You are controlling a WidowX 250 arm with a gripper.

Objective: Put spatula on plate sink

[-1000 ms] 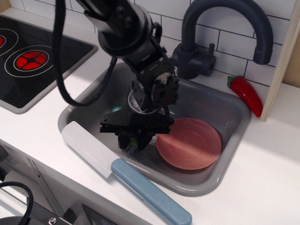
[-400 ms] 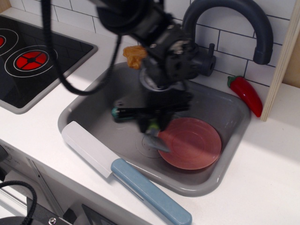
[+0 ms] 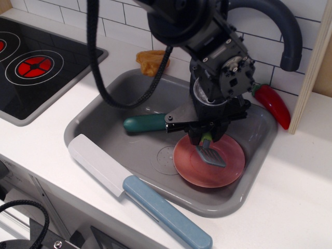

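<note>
My gripper (image 3: 206, 138) is shut on the spatula's lime-green handle (image 3: 207, 139) and hangs over the salmon-pink plate (image 3: 228, 168). The spatula's dark grey slotted head (image 3: 210, 155) points down and right, just above or touching the plate's middle; I cannot tell which. The plate lies flat in the right part of the grey sink (image 3: 104, 124). The sink's circular drain mark (image 3: 163, 158) shows left of the plate. The dark grey curved faucet (image 3: 282, 26) rises behind, partly hidden by my arm.
A dark teal oblong object (image 3: 144, 123) lies in the sink's left part. A big white-bladed knife with a light-blue handle (image 3: 135, 187) rests on the sink's front rim. A red pepper (image 3: 273, 104) and an orange lump (image 3: 149, 61) lie behind the sink. A stove (image 3: 33, 65) stands left.
My gripper has lifted the spatula from the sink's left-front floor and carried it right, over the plate. The teal object and the orange lump are now uncovered.
</note>
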